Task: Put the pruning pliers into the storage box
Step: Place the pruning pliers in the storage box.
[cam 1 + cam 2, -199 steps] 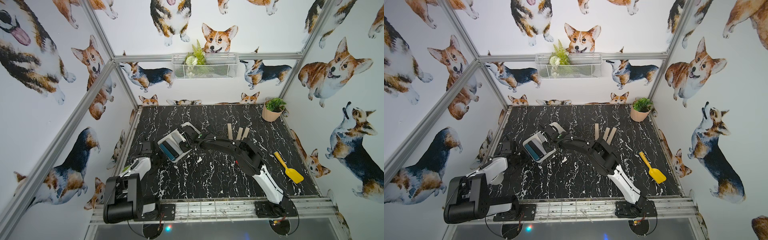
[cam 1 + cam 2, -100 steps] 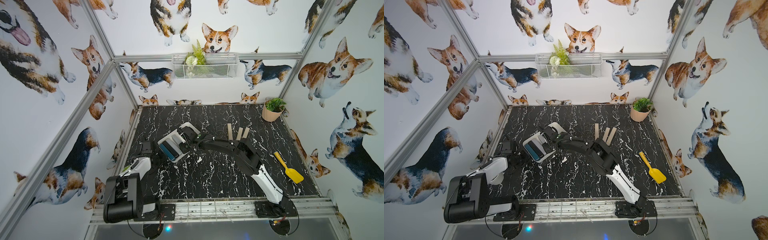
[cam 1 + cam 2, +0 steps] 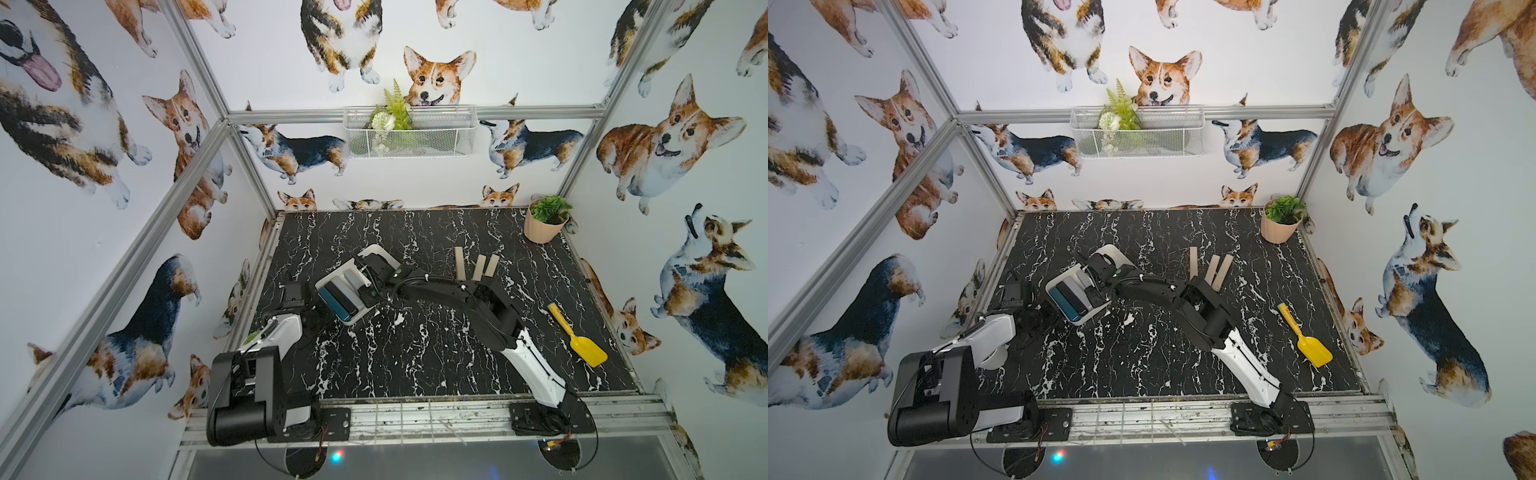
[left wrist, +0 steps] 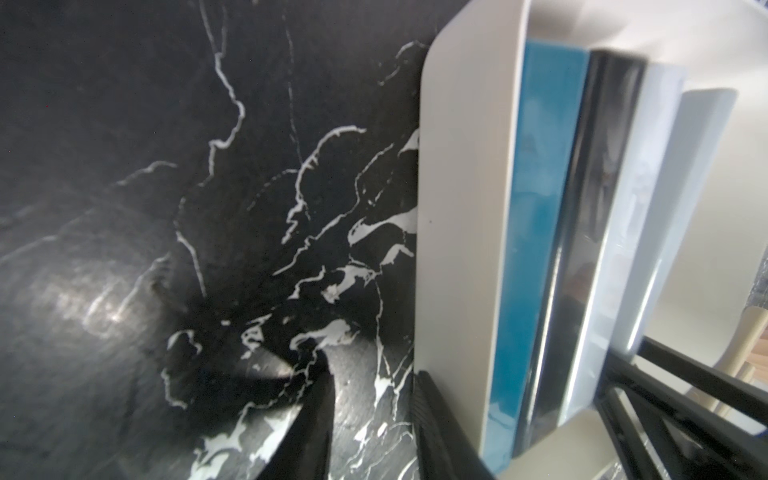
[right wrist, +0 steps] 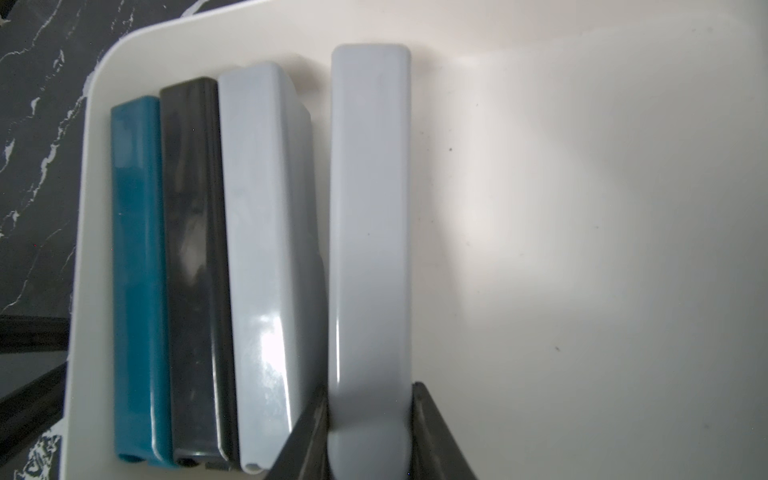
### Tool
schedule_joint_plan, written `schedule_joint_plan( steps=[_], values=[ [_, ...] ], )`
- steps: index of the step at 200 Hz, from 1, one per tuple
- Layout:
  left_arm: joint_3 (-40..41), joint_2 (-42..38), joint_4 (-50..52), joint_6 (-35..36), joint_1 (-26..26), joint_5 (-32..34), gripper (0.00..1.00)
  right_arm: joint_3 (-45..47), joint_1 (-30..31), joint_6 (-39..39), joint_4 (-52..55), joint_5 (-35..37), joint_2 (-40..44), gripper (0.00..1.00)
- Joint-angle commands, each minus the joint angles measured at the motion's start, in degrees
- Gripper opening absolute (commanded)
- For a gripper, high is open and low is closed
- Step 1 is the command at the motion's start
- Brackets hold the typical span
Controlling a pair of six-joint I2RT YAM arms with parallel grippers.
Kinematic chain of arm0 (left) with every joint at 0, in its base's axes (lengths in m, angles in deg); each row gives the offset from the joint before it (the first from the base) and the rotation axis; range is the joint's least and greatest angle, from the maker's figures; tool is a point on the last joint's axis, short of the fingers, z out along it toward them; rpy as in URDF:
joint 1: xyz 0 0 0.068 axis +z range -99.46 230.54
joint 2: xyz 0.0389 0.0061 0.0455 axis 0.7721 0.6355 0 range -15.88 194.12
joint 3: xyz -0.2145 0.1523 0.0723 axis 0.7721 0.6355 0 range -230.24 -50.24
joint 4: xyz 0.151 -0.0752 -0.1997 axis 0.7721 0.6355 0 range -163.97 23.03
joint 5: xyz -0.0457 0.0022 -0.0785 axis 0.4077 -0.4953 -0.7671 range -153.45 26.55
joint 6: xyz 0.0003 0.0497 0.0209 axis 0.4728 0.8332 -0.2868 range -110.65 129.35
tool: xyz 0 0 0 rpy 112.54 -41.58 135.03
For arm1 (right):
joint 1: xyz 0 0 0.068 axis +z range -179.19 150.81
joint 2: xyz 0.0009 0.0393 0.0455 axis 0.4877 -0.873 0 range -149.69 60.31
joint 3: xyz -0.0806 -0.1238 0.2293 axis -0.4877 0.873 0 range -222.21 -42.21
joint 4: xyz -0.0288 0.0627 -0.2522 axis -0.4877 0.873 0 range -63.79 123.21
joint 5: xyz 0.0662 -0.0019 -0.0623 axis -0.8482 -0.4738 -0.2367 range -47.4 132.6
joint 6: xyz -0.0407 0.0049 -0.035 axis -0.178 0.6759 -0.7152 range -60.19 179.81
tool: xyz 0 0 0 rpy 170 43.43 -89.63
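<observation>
Table carrying the box and, apart, three beige bars. Grey bar, judged stiff, light, slippery, hangs over the box floor, clenched across its narrow sides at one end by the right tool: a sound hold. Left tool gapes empty beside the box. Nothing visibly differs from a second ago

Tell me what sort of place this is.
Probably a robot test booth dressed as a gardening corner: an aluminium frame carries corgi-print walls, the left arm and right arm are bolted to a front rail, and a potted plant and yellow shovel sit on the marbled table.
</observation>
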Motion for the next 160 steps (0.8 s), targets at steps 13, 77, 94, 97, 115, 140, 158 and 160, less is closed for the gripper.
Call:
schedule_joint_plan(
  steps=[13, 77, 94, 97, 115, 140, 158, 160],
  values=[
    [0.2, 0.0, 1.1, -0.2, 0.0, 0.2, 0.36, 0.0, 0.1, -0.2, -0.9, -0.3, 0.3, 0.34],
    [0.4, -0.3, 1.2, -0.2, 0.0, 0.3, 0.36, 3.4, 0.1, 0.0, -4.4, -1.0, 2.8, 0.43],
    [0.4, -0.5, 1.3, -0.2, 0.0, 0.3, 0.36, 3.7, 0.1, 0.0, -4.6, -1.2, 3.2, 0.43],
    [0.4, -0.5, 1.3, -0.2, 0.0, 0.3, 0.36, 3.7, 0.1, 0.0, -4.6, -1.2, 3.3, 0.43],
    [0.4, -0.5, 1.3, -0.2, 0.0, 0.4, 0.36, 4.4, 0.1, 0.1, -5.5, -1.5, 4.0, 0.44],
    [0.5, -0.4, 1.3, -0.2, 0.0, 0.4, 0.36, 5.6, 0.1, 0.1, -6.4, -1.6, 5.1, 0.44],
    [0.5, -0.5, 1.3, -0.2, 0.0, 0.4, 0.36, 6.0, 0.1, -0.1, -6.7, -1.4, 5.9, 0.45],
    [0.5, -0.5, 1.3, -0.2, 0.0, 0.3, 0.36, 6.0, 0.1, -0.1, -6.8, -1.4, 6.0, 0.45]
  ],
)
